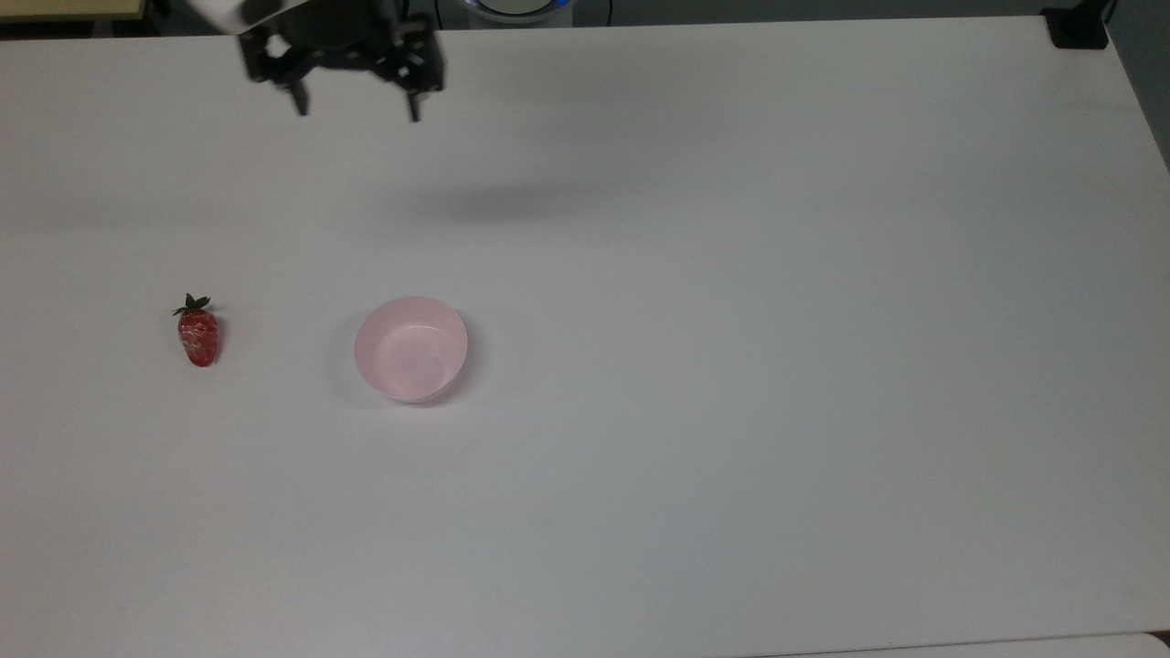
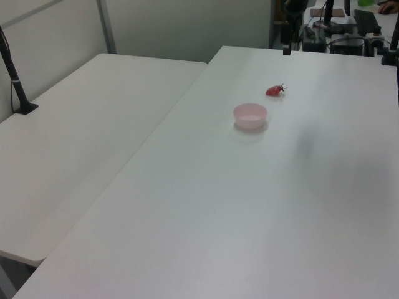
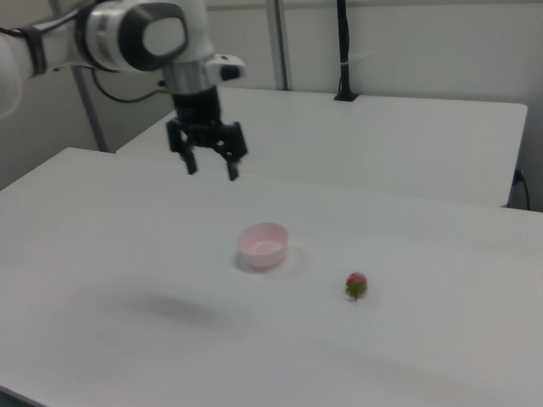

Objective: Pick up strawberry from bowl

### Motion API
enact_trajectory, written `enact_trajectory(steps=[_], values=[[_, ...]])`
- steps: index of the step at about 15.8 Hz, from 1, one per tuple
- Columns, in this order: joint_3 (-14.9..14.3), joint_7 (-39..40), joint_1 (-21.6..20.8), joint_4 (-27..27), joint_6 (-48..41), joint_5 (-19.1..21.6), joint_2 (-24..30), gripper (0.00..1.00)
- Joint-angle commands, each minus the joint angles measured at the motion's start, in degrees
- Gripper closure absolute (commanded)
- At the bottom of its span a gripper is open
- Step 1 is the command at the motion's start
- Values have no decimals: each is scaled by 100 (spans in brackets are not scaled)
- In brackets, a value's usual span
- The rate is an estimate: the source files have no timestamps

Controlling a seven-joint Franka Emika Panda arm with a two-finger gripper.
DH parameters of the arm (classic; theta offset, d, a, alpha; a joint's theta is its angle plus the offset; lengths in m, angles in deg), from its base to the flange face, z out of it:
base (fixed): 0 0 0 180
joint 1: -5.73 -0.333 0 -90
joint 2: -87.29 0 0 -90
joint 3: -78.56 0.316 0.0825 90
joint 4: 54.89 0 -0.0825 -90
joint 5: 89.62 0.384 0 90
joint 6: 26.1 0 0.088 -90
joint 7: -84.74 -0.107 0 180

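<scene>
Two objects: you had the strawberry (image 1: 198, 334) and the bowl (image 1: 410, 348) both resting on the white table (image 1: 731, 366), well apart from each other.

Bowl: it sat upright and held nothing. Pale pink, round, with smooth plain walls that looked like thin plastic, it showed a light sheen inside. In the right view it stood nearer the camera than the gripper did (image 3: 263, 245).

Strawberry: it lay on its side on the bare tabletop, off to the top view's left of the bowl, not inside it. Elongated, glossy red with whitish speckles, its dark green leafy cap pointed toward the top view's upper edge. In the left view it lay just beyond the bowl (image 2: 275, 91).

Placement: you could read this as the fruit already taken out and set down clear of the bowl, so the task looked essentially done.

Gripper: the gripper (image 1: 355, 111) hung high over the table's far side, well away from both objects. Its two black fingers (image 3: 231, 169) were spread wide apart with nothing between them.

Arm: white glossy casing with dark joints reached in from the right view's left (image 3: 136, 38).
</scene>
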Motion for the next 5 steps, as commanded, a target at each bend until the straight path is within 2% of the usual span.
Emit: enact_trajectory(steps=[1, 5], values=[[354, -122, -20, -337, -387, -99, 478, 0], [363, -87, 41, -557, -99, -90, 558, 0]])
